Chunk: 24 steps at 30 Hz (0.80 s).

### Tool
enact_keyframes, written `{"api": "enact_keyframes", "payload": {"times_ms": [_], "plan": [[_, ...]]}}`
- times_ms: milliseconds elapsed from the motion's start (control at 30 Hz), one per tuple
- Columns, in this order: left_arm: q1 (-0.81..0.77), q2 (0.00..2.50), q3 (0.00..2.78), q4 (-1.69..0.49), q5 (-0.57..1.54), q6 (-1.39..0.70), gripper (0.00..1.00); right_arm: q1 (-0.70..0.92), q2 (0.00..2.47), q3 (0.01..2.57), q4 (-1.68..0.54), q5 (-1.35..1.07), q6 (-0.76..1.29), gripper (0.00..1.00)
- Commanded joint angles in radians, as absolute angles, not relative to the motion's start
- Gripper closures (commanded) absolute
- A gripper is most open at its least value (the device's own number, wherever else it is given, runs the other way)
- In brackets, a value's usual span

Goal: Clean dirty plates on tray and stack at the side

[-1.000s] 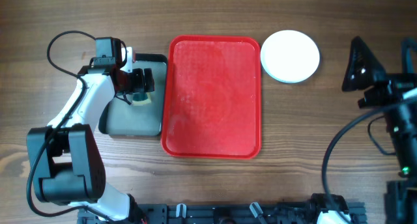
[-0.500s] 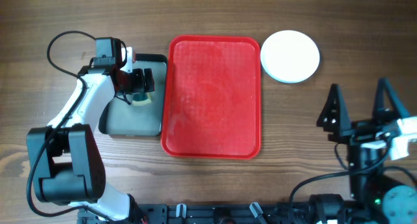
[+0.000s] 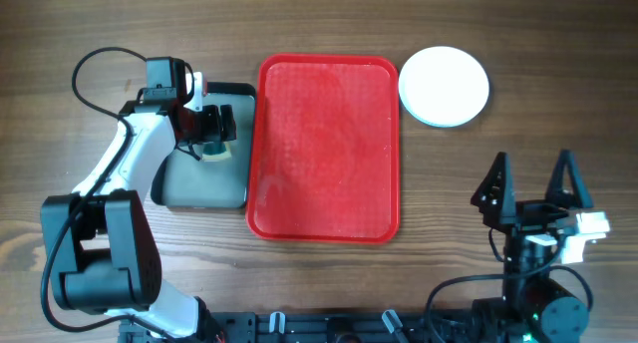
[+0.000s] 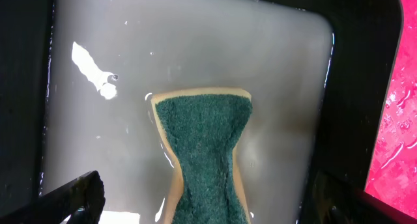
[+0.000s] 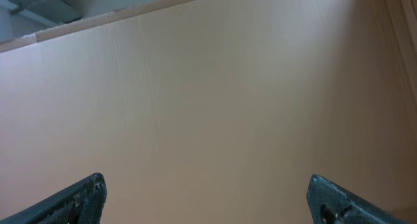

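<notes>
Now left fingers (image 4: 212, 199): gaping empty, straddling the sponge (image 4: 203, 139), left of the tray (image 3: 324, 144).
Right fingers (image 3: 531, 164): gaping empty, nearer the plate (image 3: 444, 86).

The bright red rectangular tray (image 3: 324, 149), with rounded corners and a raised rim, lies flat mid-tabletop, its long sides running toward the far edge. A round white plate (image 3: 444, 86) lies flat just beside its far right corner.

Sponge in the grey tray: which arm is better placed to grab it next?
Left. The left gripper hangs open right over the sponge in the grey tray; the right gripper, also open, is across the red tray, over the table.
</notes>
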<state>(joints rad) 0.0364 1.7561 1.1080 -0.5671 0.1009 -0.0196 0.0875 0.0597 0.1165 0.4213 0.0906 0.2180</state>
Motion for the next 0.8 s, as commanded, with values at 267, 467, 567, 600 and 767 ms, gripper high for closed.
{"api": "enact_keyframes", "payload": {"times_ms": [267, 467, 567, 600, 767], "plan": [[0.035, 1.768, 1.113, -0.564, 0.095, -0.014, 0.0, 0.092, 0.006, 0.004, 0.345, 0.02, 0.171, 0.0], [0.035, 1.768, 1.113, -0.564, 0.095, -0.014, 0.0, 0.08, 0.003, 0.004, 0.252, -0.204, -0.152, 0.0], [0.035, 1.768, 1.113, -0.564, 0.095, -0.014, 0.0, 0.063, 0.003, 0.004, 0.151, -0.301, -0.3, 0.01], [0.035, 1.768, 1.113, -0.564, 0.095, -0.014, 0.0, 0.051, 0.003, 0.004, 0.117, -0.319, -0.33, 0.0], [0.036, 1.768, 1.113, -0.564, 0.095, -0.014, 0.0, 0.01, 0.003, 0.004, 0.066, -0.302, -0.337, 0.0]]}}
